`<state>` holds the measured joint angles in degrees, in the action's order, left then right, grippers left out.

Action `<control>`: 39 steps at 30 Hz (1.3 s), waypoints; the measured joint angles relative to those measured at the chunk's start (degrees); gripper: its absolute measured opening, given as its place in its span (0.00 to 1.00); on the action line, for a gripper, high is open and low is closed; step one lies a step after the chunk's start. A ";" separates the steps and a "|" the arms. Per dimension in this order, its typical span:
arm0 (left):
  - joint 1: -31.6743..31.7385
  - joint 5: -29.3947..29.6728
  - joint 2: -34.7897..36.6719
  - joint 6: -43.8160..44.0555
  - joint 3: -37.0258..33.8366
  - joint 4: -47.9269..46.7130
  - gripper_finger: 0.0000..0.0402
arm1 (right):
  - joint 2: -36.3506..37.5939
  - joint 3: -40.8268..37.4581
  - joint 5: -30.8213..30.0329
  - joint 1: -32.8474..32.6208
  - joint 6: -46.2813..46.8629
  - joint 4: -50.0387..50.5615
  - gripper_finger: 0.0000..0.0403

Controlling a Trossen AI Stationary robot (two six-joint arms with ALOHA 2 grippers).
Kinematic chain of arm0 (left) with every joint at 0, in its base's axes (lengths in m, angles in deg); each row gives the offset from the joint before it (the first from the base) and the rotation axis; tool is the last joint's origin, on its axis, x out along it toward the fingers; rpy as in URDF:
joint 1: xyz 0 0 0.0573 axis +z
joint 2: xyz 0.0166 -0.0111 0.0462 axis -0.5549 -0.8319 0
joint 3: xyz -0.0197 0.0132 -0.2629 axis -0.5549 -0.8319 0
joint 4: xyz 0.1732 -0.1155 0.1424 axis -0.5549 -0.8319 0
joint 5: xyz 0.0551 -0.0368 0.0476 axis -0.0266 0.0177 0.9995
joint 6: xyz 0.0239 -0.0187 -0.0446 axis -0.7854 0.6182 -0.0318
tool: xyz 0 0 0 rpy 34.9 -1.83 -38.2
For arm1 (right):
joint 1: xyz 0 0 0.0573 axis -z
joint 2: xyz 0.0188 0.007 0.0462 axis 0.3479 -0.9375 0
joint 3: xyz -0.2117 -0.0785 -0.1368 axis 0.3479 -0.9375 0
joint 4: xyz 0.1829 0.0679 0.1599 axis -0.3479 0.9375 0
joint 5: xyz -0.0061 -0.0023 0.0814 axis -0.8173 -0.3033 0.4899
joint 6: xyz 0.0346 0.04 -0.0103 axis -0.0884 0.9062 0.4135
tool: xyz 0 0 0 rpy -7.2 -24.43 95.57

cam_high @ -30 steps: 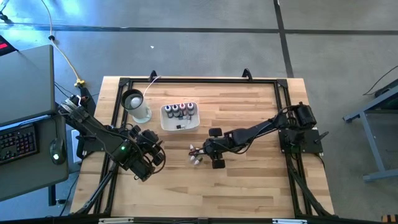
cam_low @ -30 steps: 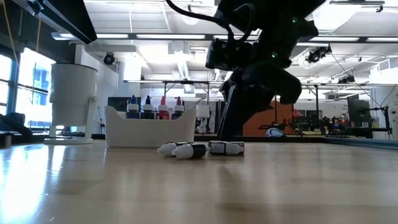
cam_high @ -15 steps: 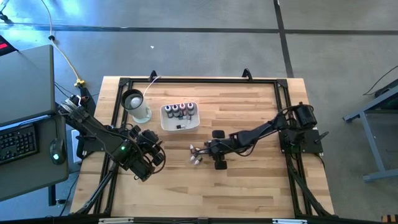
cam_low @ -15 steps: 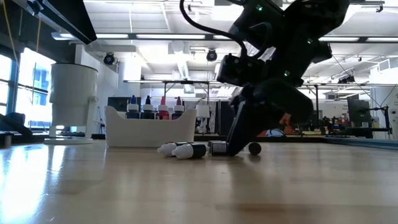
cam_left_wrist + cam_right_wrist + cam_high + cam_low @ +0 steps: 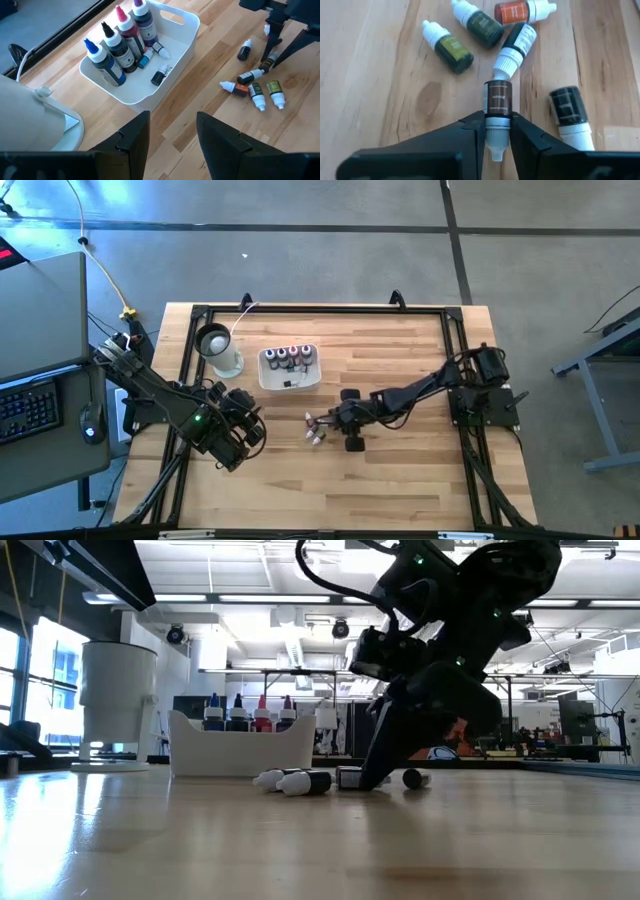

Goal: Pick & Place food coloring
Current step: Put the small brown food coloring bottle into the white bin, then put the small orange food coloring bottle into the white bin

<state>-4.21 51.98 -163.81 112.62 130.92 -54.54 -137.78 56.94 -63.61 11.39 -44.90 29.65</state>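
- High view: the food coloring bottles [image 5: 316, 428] are seen lying loose in a small heap near the middle of the table [image 5: 400, 490], just off the front of the white tray [image 5: 268, 380], which sits toward the table's back-left part beside a white cup [image 5: 222, 358]. The right gripper [image 5: 337, 420] is stretched in low from the right edge to the heap, because that is where the loose bottles are. The left gripper [image 5: 243, 442] is parked near the front-left, clear of the work.
- Low view: a few bottles [image 5: 295, 781] are shown flat on the wood, while four taller bottles [image 5: 250, 714] stand upright inside the tray [image 5: 240, 753]. The right gripper [image 5: 378, 778] is tilted down to the tabletop at the heap's edge, as is needed to take a bottle lying on its side.
- Left wrist view: the left gripper [image 5: 170, 132] is seen with its fingers spread and nothing between them. The tray [image 5: 185, 30] is shown holding large upright bottles plus a couple of small ones laid flat, judged to be the drop-off place.
- Right wrist view: the right gripper [image 5: 497, 131] is clamped on the brown bottle [image 5: 498, 100], the fingers pressing at its white neck and cap, with the body pointing away toward the other bottles [image 5: 480, 22]. The narrow neck is judged a slippery hold; the bottle could pivot when lifted.
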 joint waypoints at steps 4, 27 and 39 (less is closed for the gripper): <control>0.00 0.02 0.00 0.00 0.00 -0.03 0.40 | 0.80 3.28 0.34 0.45 -1.27 -2.60 0.17; 0.02 0.63 0.02 -0.02 0.00 0.06 0.40 | -12.70 21.82 -14.72 16.15 -19.74 -12.80 0.22; 0.02 0.50 0.00 -0.02 0.00 -0.05 0.40 | -8.84 21.69 -18.21 14.01 -22.29 -10.59 0.39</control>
<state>-4.19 52.48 -163.81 112.60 130.92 -54.59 -146.62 78.63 -81.82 25.40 -67.19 19.06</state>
